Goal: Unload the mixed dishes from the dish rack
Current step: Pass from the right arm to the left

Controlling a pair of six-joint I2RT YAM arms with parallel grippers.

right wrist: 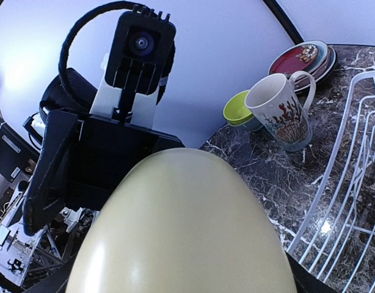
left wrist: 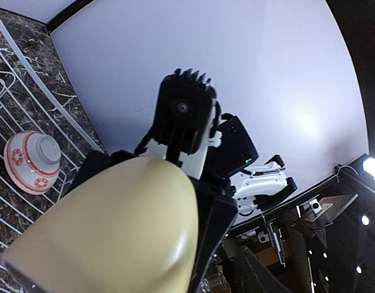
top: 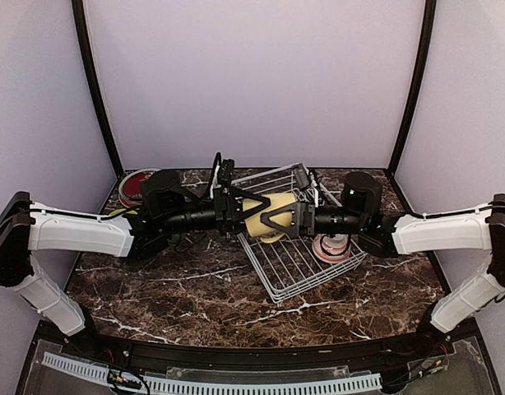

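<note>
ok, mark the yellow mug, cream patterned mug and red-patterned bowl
yellow mug [right wrist: 187,229], right wrist view, its rounded side
cream patterned mug [right wrist: 284,116], right wrist view, its printed side
red-patterned bowl [left wrist: 29,165], left wrist view, its outer wall

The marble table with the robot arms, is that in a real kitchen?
Probably not: it looks like a robot test booth. Plain pale walls box in the table, which holds a white wire dish rack.
</note>
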